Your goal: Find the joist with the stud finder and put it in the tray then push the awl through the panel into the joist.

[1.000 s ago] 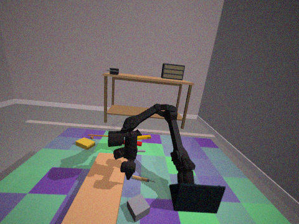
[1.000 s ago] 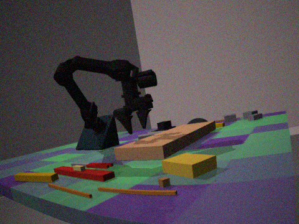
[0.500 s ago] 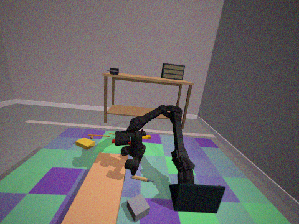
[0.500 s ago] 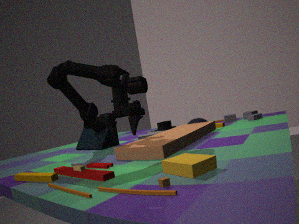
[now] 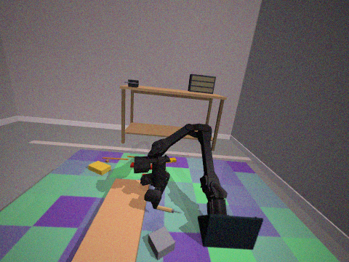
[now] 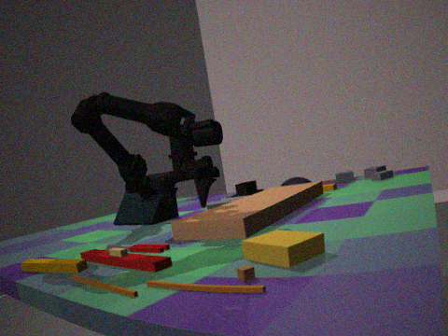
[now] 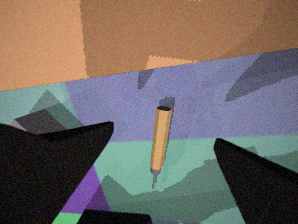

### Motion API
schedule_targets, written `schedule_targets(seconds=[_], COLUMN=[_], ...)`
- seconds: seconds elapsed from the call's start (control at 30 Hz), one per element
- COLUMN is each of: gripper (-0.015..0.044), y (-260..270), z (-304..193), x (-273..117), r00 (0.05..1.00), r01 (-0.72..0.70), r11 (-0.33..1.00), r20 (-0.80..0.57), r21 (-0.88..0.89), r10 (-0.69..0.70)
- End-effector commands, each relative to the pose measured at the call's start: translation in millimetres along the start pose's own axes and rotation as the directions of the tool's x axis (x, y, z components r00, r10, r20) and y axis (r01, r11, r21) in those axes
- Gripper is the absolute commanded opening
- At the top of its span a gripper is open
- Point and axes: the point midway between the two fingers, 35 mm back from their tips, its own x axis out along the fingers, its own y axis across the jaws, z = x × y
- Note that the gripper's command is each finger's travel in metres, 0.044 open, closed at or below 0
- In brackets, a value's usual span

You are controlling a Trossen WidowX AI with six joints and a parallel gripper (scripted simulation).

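The awl (image 5: 165,209) (image 7: 159,145), with a light wooden handle and a thin metal tip, lies on the mat beside the floor panel (image 5: 116,218) (image 6: 261,205) (image 7: 40,40). My gripper (image 5: 155,204) (image 6: 203,204) (image 7: 162,134) is open and empty, pointing down with its fingertips on either side of the awl in the wrist view. How far they are above the mat is hard to tell. A dark box (image 6: 245,188) stands beyond the panel in the exterior view; it may be the stud finder, but tray and tool cannot be told apart there. No hole shows in the visible panel.
A grey block (image 5: 161,241) sits near the panel's long side. A yellow block (image 5: 99,167) (image 6: 282,247), red bars (image 6: 126,260), a yellow bar (image 6: 53,266), thin orange sticks (image 6: 205,287) and a small brown cube (image 6: 245,273) lie past its end. Grey blocks (image 6: 344,177) lie at the far side.
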Motion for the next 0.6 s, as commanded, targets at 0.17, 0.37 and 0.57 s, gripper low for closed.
schedule_targets(seconds=[0.17,0.37,0.57], gripper=[0.044,0.044,0.044], y=[1,0,0], z=[-2,-1,-2], x=[17,27,36], r00=[1.0,1.0,1.0], r01=[0.007,0.009,0.011], r11=[1.0,1.0,1.0], r20=[-0.008,-0.008,-0.008], r21=[-0.016,-0.016,-0.016], r10=[-0.007,-0.009,-0.011])
